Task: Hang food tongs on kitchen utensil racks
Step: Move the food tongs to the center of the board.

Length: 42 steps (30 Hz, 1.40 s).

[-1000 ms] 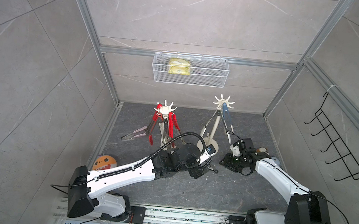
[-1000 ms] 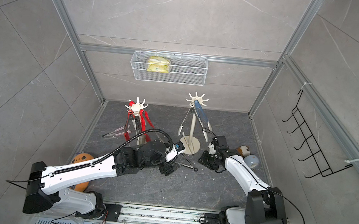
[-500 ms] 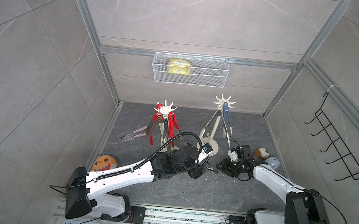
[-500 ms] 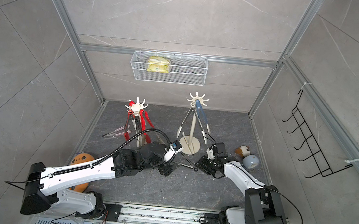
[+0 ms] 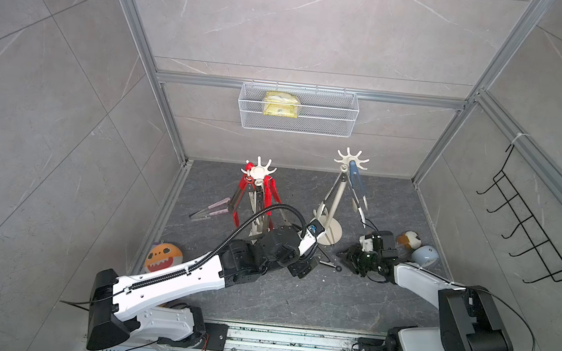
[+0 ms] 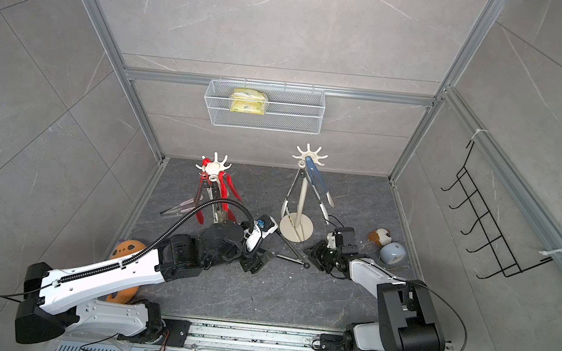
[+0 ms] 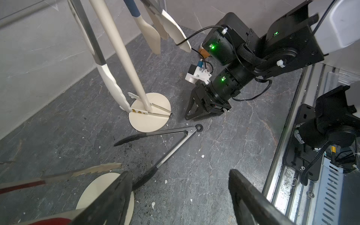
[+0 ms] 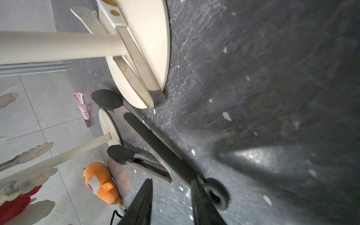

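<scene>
Steel tongs (image 7: 187, 132): black tips, black end ring, splayed V.
Place: flat on table (image 7: 214, 171), beside cream rack base (image 7: 152, 118).
Left tool (image 7: 179, 175): wide apart, empty.
Right tool (image 8: 171, 182): slightly apart, at ring.

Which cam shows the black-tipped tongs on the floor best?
Left wrist: the black-tipped tongs lie sharp, ring and both arms in frame. Both top views show them small, tips behind the left arm. Right wrist: very close, foreshortened, ring blurred.
</scene>
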{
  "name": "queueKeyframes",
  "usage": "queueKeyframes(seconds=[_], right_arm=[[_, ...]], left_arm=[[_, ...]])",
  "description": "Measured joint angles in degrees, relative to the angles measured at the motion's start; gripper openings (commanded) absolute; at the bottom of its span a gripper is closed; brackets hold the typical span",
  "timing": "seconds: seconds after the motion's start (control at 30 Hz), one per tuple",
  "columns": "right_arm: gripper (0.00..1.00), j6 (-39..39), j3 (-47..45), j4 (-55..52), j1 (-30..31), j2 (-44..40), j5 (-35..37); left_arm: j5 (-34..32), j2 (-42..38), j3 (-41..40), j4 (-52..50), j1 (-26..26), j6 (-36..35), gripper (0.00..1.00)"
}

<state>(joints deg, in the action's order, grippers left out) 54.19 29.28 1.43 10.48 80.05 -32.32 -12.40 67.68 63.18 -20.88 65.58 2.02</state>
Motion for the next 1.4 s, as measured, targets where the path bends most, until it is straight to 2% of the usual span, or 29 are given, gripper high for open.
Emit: queueKeyframes(seconds=[0.13,0.27,0.67,0.9,1.13,1.4], right_arm=[[0.1,2.0,-2.8,0.2,0.0,-1.8,0.0],[0.0,4.2,-5.9,0.6,0.0,-4.1,0.1],[0.0,5.4,-6.7,-0.1,-0.2,-3.1,0.3],[0.0,13.4,-6.9,11.1,-0.3,2.3,-0.4],[0.0,22.3,-0.6,22.8,-0.3,12.7,-0.5],[0.0,24.3,3.6,23.9,-0.4,13.4,-0.3]], left_arm=[[-0.3,-0.6,0.0,-0.4,0.0,-0.1,0.79],[-0.8,-0.7,0.0,-1.5,0.0,0.2,0.79],[-2.4,-4.7,-2.2,-2.1,0.0,1.1,0.75],[-3.0,-5.7,-3.1,-3.4,0.0,2.2,0.74],[-3.8,-6.7,-3.1,-3.7,0.0,3.0,0.72],[-4.1,-8.3,-3.9,-4.6,0.0,4.5,0.71]])
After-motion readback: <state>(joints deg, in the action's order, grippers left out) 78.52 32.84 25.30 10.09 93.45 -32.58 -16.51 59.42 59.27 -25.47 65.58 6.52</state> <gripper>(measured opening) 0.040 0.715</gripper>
